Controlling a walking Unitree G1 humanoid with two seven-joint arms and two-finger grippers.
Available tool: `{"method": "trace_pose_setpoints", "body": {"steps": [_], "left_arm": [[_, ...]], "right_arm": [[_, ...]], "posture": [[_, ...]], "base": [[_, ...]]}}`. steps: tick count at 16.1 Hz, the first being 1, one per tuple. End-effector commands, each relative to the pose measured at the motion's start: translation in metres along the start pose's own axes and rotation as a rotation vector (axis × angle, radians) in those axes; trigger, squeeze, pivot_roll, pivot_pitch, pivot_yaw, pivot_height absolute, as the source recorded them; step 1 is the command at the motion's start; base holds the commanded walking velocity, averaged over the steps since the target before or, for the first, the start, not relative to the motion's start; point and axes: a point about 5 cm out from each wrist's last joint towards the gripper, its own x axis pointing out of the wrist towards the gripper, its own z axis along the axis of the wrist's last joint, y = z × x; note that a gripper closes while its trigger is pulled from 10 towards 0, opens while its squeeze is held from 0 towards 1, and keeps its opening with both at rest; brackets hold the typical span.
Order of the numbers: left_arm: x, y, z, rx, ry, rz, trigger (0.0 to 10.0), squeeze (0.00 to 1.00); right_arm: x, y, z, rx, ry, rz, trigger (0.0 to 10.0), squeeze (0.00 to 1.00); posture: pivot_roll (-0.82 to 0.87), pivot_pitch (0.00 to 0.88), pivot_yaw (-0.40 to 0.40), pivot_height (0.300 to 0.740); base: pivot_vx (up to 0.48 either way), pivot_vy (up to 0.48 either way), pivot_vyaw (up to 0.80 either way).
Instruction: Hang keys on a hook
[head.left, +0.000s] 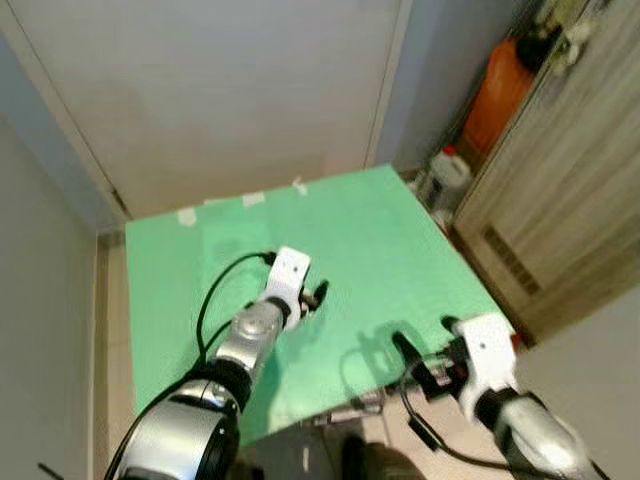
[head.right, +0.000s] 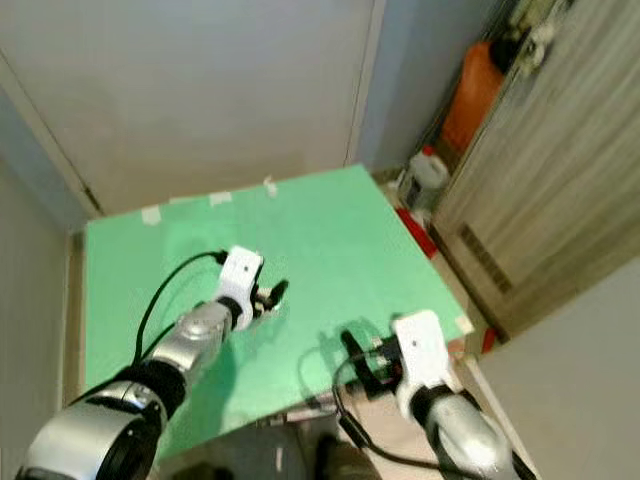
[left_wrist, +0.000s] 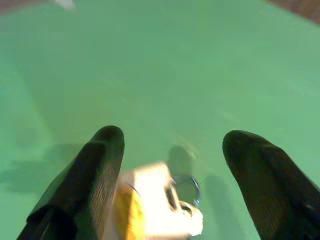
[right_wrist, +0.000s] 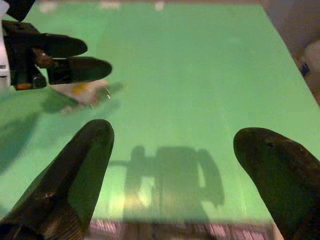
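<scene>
No writing or brand is legible anywhere; the keys' pale tag is blurred and its face cannot be read.

The left gripper (left_wrist: 170, 150) is hovering over the green mat (head.left: 400, 240) with its fingers (left_wrist: 95, 165) spread wide, gripping nothing. The keys (left_wrist: 160, 205), a pale tag with a yellow part and a metal ring, are lying on the mat just beneath the gap, closer to one finger; whether that finger is touching them cannot be told.

The right gripper (right_wrist: 172, 160) is hanging at about 4 o'clock from the left one, near the mat's near edge, fingers likewise wide apart and empty, casting its shadow on the mat.

An orange container (head.left: 500, 90) and a white jug (head.left: 447, 172) are standing at about 1 o'clock, beside a wooden cabinet (head.left: 560, 200).
</scene>
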Motion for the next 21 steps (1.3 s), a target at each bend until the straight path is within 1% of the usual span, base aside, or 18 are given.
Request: {"method": "trace_pose_setpoints", "body": {"steps": [1,3,6,9,10,11,13,14,15,16,18,21], "left_arm": [[-0.002,-0.006,-0.011,-0.002,0.045,-0.015,10.0,0.0],[-0.003,-0.009,-0.018,0.01,0.065,0.012,10.0,0.0],[-0.007,-0.008,-0.026,0.005,0.064,0.08,10.0,0.0],[-0.008,-0.008,-0.03,0.022,0.088,0.076,10.0,0.0],[-0.008,-0.011,-0.035,-0.018,0.125,0.053,8.6,0.0],[-0.009,-0.015,-0.039,-0.05,0.155,0.029,0.0,0.0],[-0.009,-0.026,-0.046,-0.122,0.207,-0.028,0.0,0.0],[-0.009,-0.028,-0.047,-0.127,0.221,-0.033,0.0,0.0],[-0.009,-0.03,-0.047,-0.113,0.223,-0.05,0.0,0.0],[-0.008,-0.033,-0.043,-0.115,0.198,-0.071,0.0,0.0],[-0.005,-0.034,-0.037,-0.123,0.157,-0.079,0.0,0.0],[-0.005,-0.037,-0.034,-0.114,0.122,-0.084,0.0,0.0]], "right_arm": [[-0.007,-0.005,0.001,0.003,0.01,-0.026,10.0,0.0],[-0.017,-0.005,0.0,0.004,0.033,-0.033,10.0,0.0],[-0.024,-0.009,0.0,0.004,0.056,-0.049,10.0,0.0],[-0.026,-0.008,0.0,0.005,0.07,-0.047,10.0,0.0],[-0.026,-0.008,-0.001,0.007,0.074,-0.045,10.0,0.0],[-0.027,-0.008,-0.001,0.008,0.078,-0.045,10.0,0.0],[-0.03,-0.008,-0.001,0.009,0.087,-0.046,10.0,0.0],[-0.031,-0.009,-0.001,0.009,0.09,-0.048,10.0,0.0],[-0.031,-0.009,-0.001,0.009,0.093,-0.049,10.0,0.0],[-0.03,-0.009,-0.001,0.009,0.094,-0.05,10.0,0.0],[-0.028,-0.008,-0.002,0.011,0.097,-0.047,10.0,0.0],[-0.025,-0.008,-0.003,0.013,0.1,-0.039,10.0,0.0]], "posture": [[-0.33,0.252,-0.038,0.732],[-0.34,0.265,-0.043,0.732],[-0.34,0.275,-0.054,0.732],[-0.34,0.273,-0.057,0.732],[-0.34,0.273,-0.057,0.732],[-0.34,0.273,-0.057,0.732],[-0.34,0.274,-0.059,0.732],[-0.35,0.273,-0.06,0.732],[-0.35,0.273,-0.061,0.732],[-0.34,0.273,-0.062,0.732],[-0.34,0.269,-0.068,0.732],[-0.33,0.26,-0.07,0.732]], "base": [[0.0,0.0,0.0],[0.0,0.0,0.0],[0.0,0.0,0.0],[0.0,0.0,0.0],[0.0,0.0,0.0],[0.0,0.0,0.0],[0.0,0.0,0.0],[0.0,0.0,0.0],[0.0,0.0,0.0],[0.0,0.0,0.0],[0.0,0.0,0.0],[0.0,0.0,0.0]]}}
